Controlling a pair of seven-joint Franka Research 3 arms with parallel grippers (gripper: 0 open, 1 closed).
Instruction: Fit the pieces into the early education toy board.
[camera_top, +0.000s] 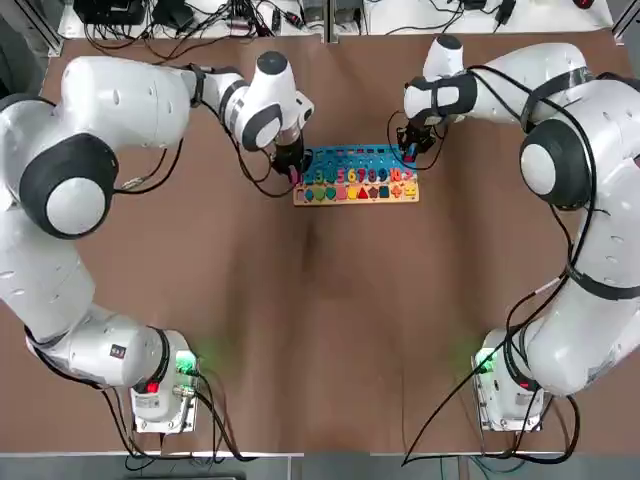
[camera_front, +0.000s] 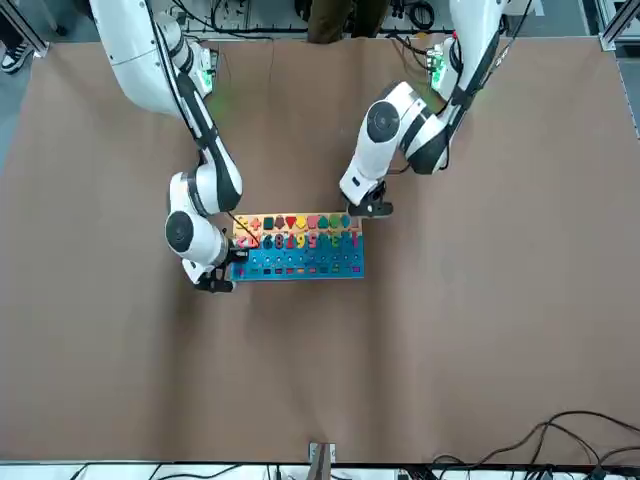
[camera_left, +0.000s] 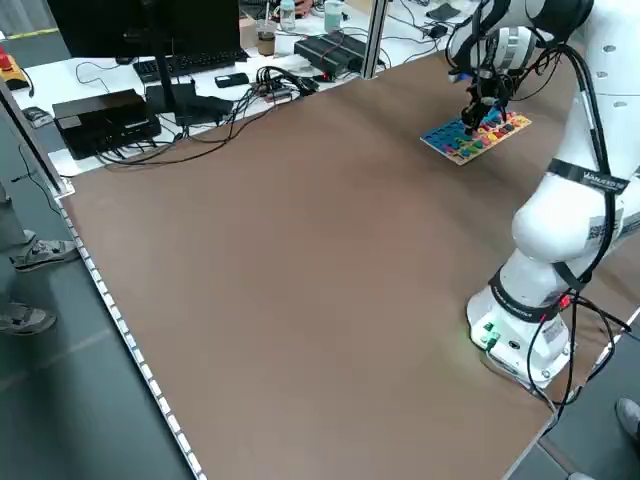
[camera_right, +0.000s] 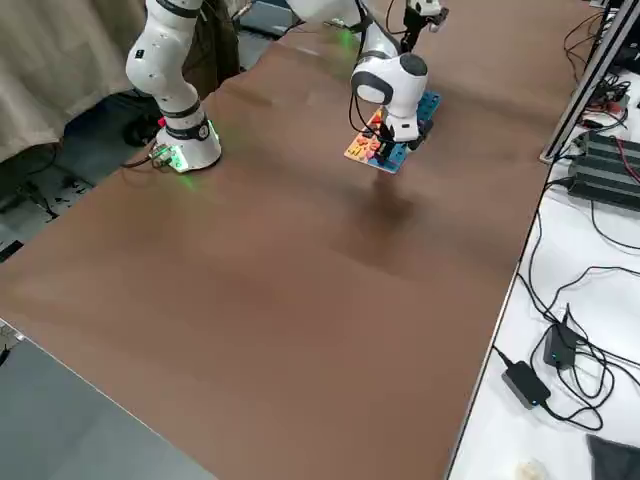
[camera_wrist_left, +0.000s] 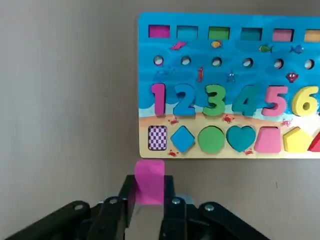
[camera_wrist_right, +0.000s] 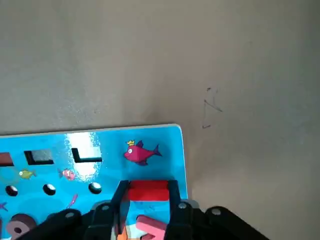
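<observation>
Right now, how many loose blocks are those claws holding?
2. A pink block sits in the left gripper beside the board; a red block sits in the right gripper over its far corner.

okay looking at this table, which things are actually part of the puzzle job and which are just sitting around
Part of the job:
- toy board
- pink piece, held in the left gripper
- red piece, held in the right gripper over the board's end

Just lying about:
- cables on the white bench
- black boxes beyond the table edge
- power adapter
</observation>
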